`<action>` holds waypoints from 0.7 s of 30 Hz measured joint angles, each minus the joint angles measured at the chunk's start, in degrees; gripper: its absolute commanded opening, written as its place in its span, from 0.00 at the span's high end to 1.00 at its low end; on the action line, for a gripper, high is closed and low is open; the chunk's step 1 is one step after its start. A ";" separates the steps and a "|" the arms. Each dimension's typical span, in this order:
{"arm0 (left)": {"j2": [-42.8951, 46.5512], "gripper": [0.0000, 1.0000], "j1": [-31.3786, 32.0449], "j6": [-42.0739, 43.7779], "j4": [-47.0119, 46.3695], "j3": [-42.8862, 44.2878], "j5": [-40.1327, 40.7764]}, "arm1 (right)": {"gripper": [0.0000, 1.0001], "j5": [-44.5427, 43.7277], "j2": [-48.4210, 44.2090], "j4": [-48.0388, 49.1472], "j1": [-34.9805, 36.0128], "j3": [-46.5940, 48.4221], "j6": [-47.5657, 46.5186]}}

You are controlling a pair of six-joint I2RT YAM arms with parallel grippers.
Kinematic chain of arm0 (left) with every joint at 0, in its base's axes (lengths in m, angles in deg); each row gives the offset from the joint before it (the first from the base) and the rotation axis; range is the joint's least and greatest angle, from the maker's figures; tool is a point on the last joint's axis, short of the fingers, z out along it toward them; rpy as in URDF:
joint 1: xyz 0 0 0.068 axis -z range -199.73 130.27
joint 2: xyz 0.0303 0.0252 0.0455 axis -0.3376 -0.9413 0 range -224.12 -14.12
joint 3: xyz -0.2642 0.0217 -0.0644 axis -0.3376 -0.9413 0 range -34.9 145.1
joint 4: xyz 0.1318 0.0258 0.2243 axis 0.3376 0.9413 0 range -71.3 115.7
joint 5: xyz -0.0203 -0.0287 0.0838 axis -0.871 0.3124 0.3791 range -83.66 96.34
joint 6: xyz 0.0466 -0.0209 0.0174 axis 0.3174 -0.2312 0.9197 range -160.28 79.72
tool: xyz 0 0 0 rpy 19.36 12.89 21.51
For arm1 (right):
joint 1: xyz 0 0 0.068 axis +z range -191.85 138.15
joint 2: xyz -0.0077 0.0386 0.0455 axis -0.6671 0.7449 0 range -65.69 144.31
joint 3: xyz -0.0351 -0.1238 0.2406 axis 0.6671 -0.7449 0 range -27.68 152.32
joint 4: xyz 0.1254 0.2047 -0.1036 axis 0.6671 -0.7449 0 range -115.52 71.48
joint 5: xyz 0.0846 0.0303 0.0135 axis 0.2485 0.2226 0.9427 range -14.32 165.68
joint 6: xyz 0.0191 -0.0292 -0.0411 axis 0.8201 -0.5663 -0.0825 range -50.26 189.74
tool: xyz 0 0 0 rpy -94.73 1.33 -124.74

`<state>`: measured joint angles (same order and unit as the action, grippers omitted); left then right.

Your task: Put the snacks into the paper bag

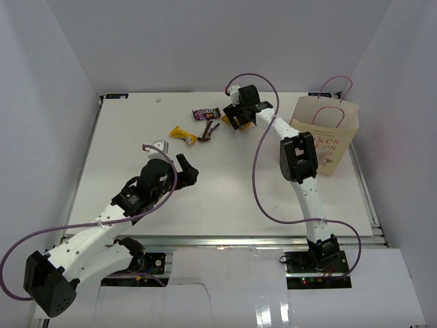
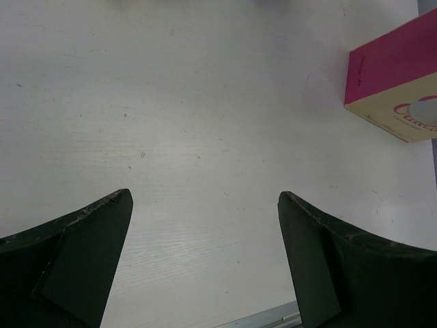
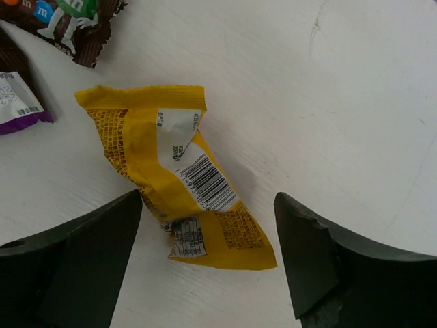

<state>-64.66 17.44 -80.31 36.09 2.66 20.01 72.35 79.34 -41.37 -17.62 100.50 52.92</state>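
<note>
1. Snacks first: one yellow packet [image 3: 181,184] lies flat on the white table [image 3: 355,82], barcode side up. Its lower end sits between the fingers of your right gripper [image 3: 207,201], and the rest reaches out ahead of them.
2. Your right gripper stands wide, with a finger on either side of that packet. The finger [image 3: 82,260] on the left of the wrist view sits at the wrapper's edge, and you cannot tell whether it touches. Nothing is clamped.
3. Ahead of that gripper and off to the left in its wrist view lie a brown M&M's packet [image 3: 75,27] and, nearer, the end of a purple-and-white wrapper [image 3: 17,102]. Both are apart from the fingers.
4. Paper bag [image 1: 326,130]: it stands upright well apart from your right gripper, off to its side.
5. Your left gripper [image 2: 205,197] is also spread wide and holds nothing, with bare table between its fingers. From it the bag shows ahead and far to the right, its pink side and cream face in view.
6. In the top view a second yellow packet [image 1: 183,134] lies ahead of your left gripper, near but not touching. Small dark candy bars [image 1: 209,130] lie just beside that packet.
</note>
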 measured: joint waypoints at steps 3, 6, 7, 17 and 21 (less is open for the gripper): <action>-1.60 0.02 -0.02 -0.15 -0.11 0.09 0.11 | 0.32 4.87 0.00 0.33 -1.20 -0.33 -0.42; -3.93 0.02 -0.07 -0.35 -1.68 0.52 -0.22 | 0.63 10.86 -0.52 1.29 -2.32 -2.78 -1.66; -4.79 0.02 -0.09 -0.26 -2.43 1.03 -0.44 | 0.69 12.44 -1.20 2.05 -2.60 -4.28 -2.19; -15.87 0.02 -1.49 8.98 -6.71 13.44 -3.78 | 0.92 27.43 -14.91 1.07 -3.58 -21.18 -5.97; -16.98 0.02 -2.38 13.46 -8.28 15.15 -5.03 | 0.92 35.50 -26.08 -0.68 -3.65 -27.02 -6.10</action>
<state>-81.64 15.05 -66.85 27.80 17.81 14.99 107.85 53.27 -42.05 -21.27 73.48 46.82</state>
